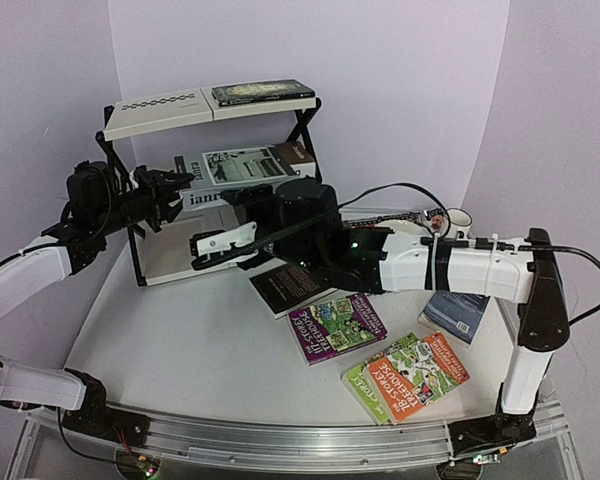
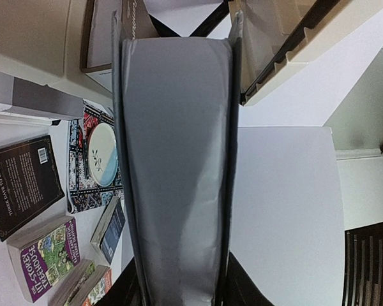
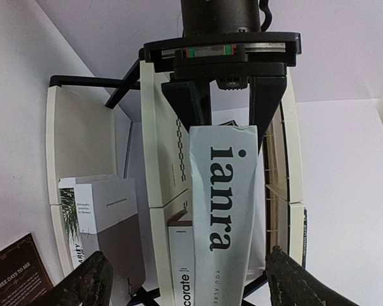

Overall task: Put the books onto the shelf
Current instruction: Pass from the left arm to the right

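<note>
Green paperback [image 1: 405,375], purple paperback [image 1: 337,327], black book [image 1: 290,285] and blue book [image 1: 458,315] await on the surface; I see others on the shelf [image 1: 160,108], left claw [image 1: 165,198] gripping the grey book [image 2: 175,159] at its middle tier, right claw [image 1: 212,250] wide, empty.

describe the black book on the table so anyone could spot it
Find the three-tier shelf at the back of the table. A black book lies flat just in front of it. Its neighbour is a purple illustrated paperback; this one is plain black with small pale lettering.
</note>
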Available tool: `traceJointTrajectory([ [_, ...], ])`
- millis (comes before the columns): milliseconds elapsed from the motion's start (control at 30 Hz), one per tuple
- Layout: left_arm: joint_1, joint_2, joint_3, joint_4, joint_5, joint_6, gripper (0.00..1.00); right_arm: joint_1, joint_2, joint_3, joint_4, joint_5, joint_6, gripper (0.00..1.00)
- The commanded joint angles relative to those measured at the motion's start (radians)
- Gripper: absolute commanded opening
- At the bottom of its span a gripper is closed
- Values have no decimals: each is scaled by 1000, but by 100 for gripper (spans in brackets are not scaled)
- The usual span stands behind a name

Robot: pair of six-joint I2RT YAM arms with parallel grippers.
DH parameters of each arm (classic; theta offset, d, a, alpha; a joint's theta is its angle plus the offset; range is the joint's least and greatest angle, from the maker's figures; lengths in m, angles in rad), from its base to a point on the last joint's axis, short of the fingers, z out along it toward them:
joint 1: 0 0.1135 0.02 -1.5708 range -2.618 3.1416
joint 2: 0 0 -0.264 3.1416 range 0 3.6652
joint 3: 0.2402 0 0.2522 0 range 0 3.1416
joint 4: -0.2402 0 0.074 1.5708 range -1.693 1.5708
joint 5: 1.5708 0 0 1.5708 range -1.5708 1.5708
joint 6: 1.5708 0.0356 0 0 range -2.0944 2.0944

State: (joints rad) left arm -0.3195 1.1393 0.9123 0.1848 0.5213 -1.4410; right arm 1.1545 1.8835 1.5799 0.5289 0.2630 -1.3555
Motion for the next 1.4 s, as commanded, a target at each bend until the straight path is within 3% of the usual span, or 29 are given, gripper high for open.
traceJointTrajectory([
  [0,5,-16,35,89,13,-12,36,-14,12,65,77,33,-49,82],
  [400,7,-26,28,93,27,-18,36,-73,83,134,79,64,-61,74],
  [633,10,-26,23,94,29,-18,36,-97,109,157,83,66,-71,56],
  [767,9,-25,23,94,33,-18,36,-98,122,168,109,76,-90,39],
  [900,11,-26,20,96,32,-17,38,-98,130,175,146,80,-108,34],
  [1133,12,-41,-3,94,14,-4,68,-114,137,199,160,99,-116,31],
  [1367,20,-73,-41,94,6,3,92,-144,164,247,162,95,-118,30],
])
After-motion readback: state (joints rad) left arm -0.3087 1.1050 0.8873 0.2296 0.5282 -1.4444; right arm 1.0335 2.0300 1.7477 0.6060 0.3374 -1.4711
